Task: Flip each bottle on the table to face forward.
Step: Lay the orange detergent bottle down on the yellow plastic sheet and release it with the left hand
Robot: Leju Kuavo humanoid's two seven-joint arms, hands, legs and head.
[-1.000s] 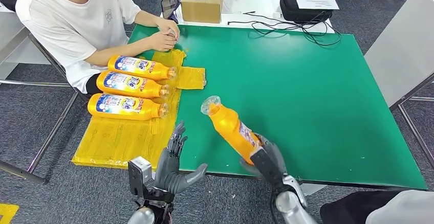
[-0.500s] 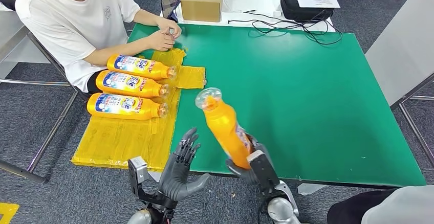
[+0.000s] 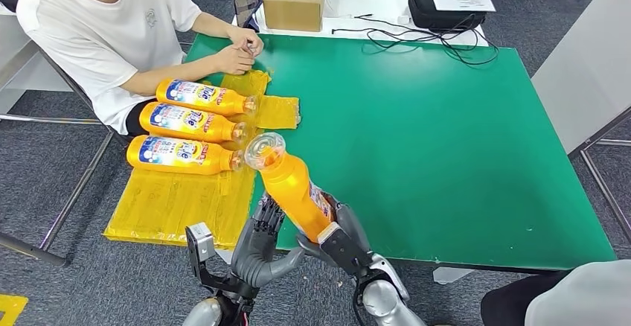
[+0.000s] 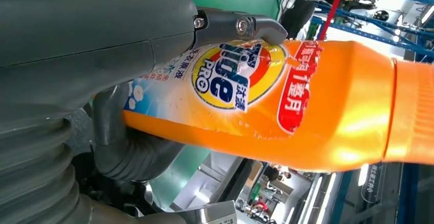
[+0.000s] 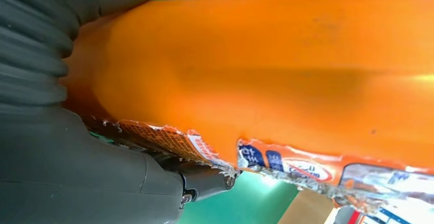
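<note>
Our right hand (image 3: 335,237) grips the bottle (image 3: 292,186) by its base, above the green table's (image 3: 446,140) near edge, cap tilted toward the three lying bottles (image 3: 186,155). Our left hand (image 3: 259,248), fingers spread, touches its side.

The right robot hand (image 3: 336,238) has carried the orange bottle (image 3: 292,187) leftward, from over the green bench (image 3: 446,132) toward its front-left edge. The left robot hand (image 3: 262,245) now touches the bottle's lower part.
</note>
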